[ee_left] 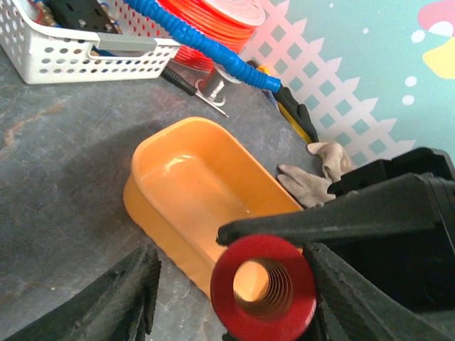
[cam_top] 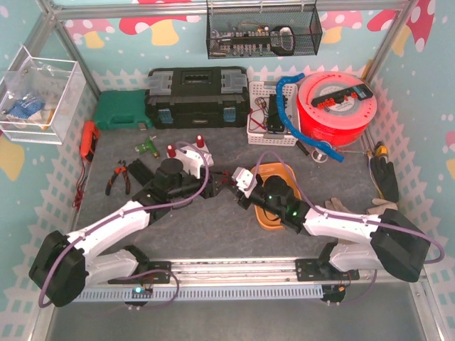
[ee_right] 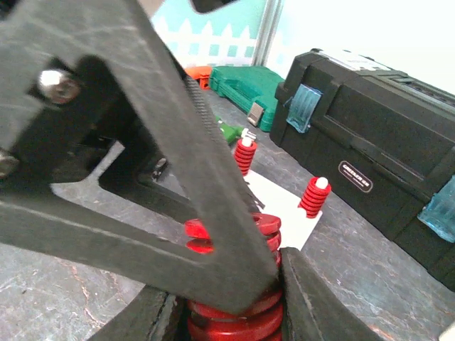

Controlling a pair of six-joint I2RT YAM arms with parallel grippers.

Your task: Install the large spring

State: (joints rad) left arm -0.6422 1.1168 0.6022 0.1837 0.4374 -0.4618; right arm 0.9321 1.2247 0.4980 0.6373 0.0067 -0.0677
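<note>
Bright even light, soft shadows — near claws blurred

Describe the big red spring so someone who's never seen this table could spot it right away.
Find the black toolbox at the back; just in front lies a white plate with two small red springs. Beside it, the right gripper holds the large spring: also red, and about as thick as those two.
</note>
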